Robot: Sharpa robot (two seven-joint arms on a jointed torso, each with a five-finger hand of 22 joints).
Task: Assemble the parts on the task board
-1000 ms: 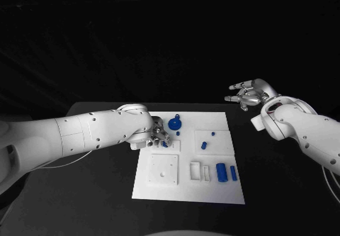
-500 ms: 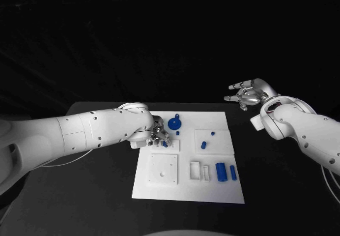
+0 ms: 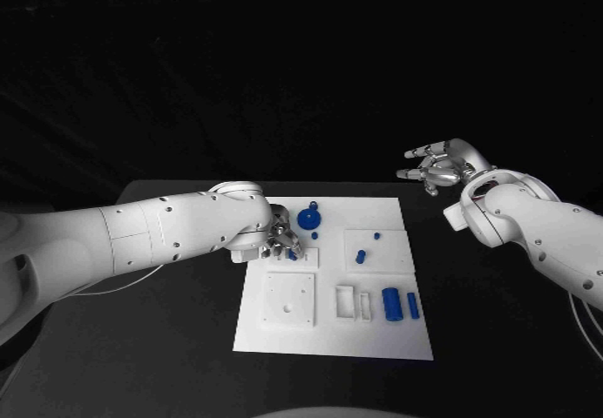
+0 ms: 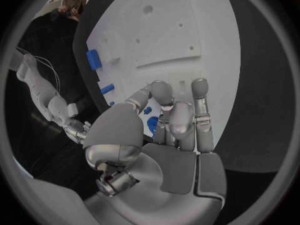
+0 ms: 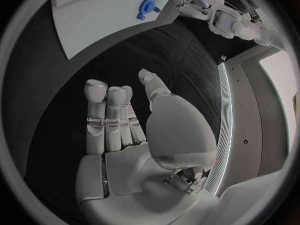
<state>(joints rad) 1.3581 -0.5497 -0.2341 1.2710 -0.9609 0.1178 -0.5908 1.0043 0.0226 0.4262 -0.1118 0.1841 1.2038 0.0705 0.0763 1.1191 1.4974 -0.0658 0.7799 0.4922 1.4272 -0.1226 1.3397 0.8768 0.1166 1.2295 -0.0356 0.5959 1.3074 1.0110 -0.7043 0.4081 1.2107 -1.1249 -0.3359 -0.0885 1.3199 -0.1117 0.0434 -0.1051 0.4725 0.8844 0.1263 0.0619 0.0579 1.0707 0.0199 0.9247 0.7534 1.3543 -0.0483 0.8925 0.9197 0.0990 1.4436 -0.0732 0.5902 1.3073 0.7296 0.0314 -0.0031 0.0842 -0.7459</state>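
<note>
White task board (image 3: 377,335) flat in the middle of the black table (image 3: 151,348), with small blue parts (image 3: 393,305) lying on and standing in it. Left hand (image 3: 279,241) lowered at the board's far left edge, fingers curled together around a small blue part (image 4: 152,126). Right hand (image 3: 434,167) raised well off the board beyond its far right corner, fingers apart, nothing held.

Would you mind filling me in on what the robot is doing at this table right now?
It is assembling small blue parts on the white task board. The left hand is down at the board's far-left area, its fingers closed around a small blue part by a raised white block. The right hand hovers off the board's far right corner, open and empty. A round blue part, a small peg and two blue cylinders lie untouched.
</note>
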